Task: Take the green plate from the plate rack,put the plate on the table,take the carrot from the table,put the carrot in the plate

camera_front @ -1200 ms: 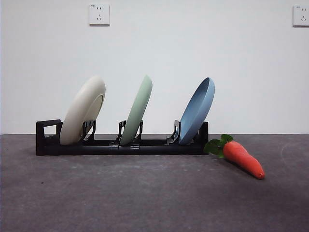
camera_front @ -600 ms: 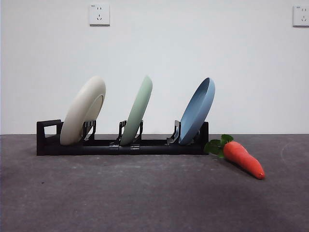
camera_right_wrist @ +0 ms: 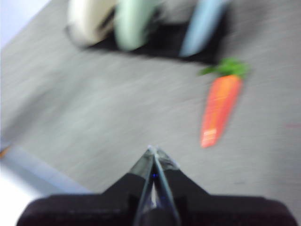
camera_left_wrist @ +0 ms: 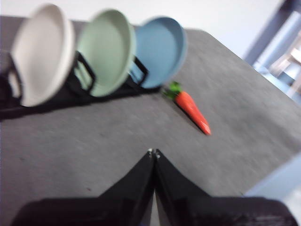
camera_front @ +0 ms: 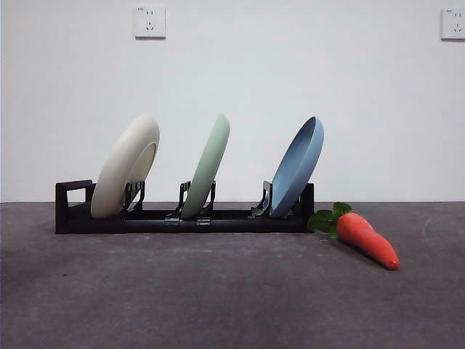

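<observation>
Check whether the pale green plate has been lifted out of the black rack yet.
No, the round pale sage-green plate stands in the long black plastic rack.

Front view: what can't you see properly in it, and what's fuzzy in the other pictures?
- Front view: both arms are out of frame; the green plate and blue plate stand nearly edge-on, so their faces are hidden.
- Front view: the rack bottom slots are hidden behind its front bar.
- Right wrist view: motion blur smears the carrot and plates.
- Left wrist view: the white plate is blurred.
</observation>
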Controlling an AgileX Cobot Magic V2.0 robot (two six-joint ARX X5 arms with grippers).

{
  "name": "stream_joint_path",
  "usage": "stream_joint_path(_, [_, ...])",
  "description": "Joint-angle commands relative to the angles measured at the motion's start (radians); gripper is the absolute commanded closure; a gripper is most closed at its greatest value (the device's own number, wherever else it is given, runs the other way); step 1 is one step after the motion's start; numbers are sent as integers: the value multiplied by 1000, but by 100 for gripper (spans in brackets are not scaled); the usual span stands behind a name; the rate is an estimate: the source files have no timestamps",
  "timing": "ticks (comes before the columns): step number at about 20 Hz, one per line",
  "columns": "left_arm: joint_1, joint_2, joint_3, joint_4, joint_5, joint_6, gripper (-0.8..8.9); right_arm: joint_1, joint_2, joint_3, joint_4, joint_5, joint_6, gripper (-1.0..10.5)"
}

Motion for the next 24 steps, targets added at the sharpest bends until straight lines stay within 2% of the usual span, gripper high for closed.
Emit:
stream_joint_path(1, [2,31,47,-69,60,98,822,2,29,33,-63,-134,-78,958])
stream_joint_path(2, [2,39,63,-95,74,113,822,2,35,35,-75,-169,-85,957])
stream_joint_path(6, [2,44,83,-117,69,122,804,2,39,35,-80,-164,-85,935])
stream_joint_path(7, [2,44,83,-121,69,121,718,2,39,35,-80,-164,-85,879])
stream_joint_path(9, [2,44,83,-123,68,115,377,2,39,35,-80,-160,-85,610])
stream_joint_path(10, [2,44,83,-122,68,115,294,2,39,35,-80,-160,-85,483])
stream_joint_path(11, [2,44,83,-122,68,115,293,2,39,35,-80,-160,-84,406])
stream_joint_path(17, [1,114,111,-84,71,87,293,2,40,35,-80,-160,-80,407])
stream_joint_path(20, [-16,218,202,-67,71,89,293,2,40,35,-79,-159,-81,408])
stream_joint_path(24, [-101,385,348,32,66,89,294,2,40,35,-79,-156,-81,409])
